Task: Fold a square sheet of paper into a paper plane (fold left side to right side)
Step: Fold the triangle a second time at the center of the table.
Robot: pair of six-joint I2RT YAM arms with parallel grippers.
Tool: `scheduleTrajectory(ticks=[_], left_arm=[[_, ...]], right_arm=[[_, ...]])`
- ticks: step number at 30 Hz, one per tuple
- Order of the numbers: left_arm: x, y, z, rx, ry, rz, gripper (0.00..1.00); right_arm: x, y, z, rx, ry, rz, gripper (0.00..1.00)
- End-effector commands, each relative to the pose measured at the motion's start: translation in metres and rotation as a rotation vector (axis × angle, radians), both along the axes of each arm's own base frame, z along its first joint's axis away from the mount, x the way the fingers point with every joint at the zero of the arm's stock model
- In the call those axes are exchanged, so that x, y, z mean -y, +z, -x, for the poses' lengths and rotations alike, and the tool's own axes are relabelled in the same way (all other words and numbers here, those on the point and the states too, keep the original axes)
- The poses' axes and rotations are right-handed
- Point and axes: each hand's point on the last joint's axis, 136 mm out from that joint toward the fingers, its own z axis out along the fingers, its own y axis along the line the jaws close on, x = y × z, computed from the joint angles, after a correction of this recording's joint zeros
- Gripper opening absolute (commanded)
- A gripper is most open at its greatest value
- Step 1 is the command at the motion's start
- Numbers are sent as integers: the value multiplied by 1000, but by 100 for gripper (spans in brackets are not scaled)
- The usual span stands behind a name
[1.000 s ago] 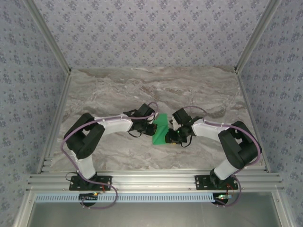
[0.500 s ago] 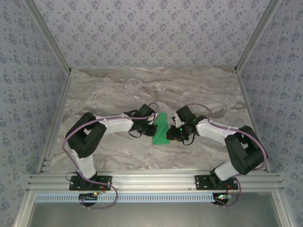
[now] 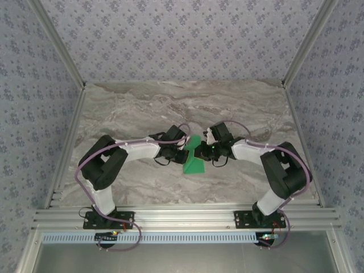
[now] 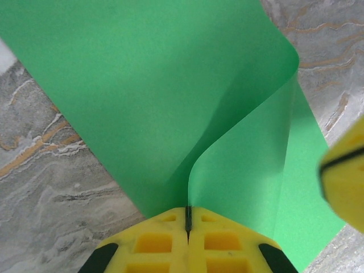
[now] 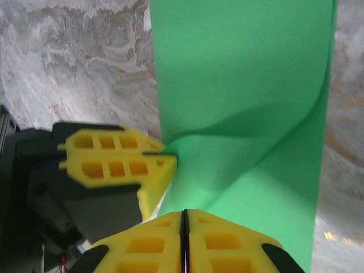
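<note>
Top external view placed the left gripper (image 3: 181,152) near the middle of the marbled tabletop (image 3: 131,108), its arm reaching in from the left. On the left wrist camera its yellow fingers (image 4: 219,233) were pressed together with no gap, pinching an edge of the square sheet of paper (image 3: 193,163), which rose from the seam in a soft curl. The bright green sheet lay between the two grippers, partly folded. Its lower part rested on the tabletop as a wedge, while an upper flap was lifted and curved over, uncreased. Just to its right, the right gripper (image 3: 200,150) met it from the other side, close to the left one. Its fingers (image 5: 216,230) were nearly closed, over a bent-up fold of the paper.
</note>
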Motion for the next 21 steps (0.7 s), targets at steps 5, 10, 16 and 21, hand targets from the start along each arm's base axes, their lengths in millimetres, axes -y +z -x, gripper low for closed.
scheduleTrajectory(ticks=[5, 10, 16, 21], left_arm=[[4, 0, -2, -5, -17, 12, 2], [4, 0, -2, -5, -18, 13, 1], [3, -2, -2, -6, -16, 6, 2], [3, -2, -4, -4, -11, 1, 1]], right_arm=[[-21, 3, -19, 17, -4, -36, 11], [-17, -13, -13, -21, -2, -4, 11], [-10, -24, -5, -30, 12, 43, 11], [-1, -32, -1, -35, 19, 92, 11]])
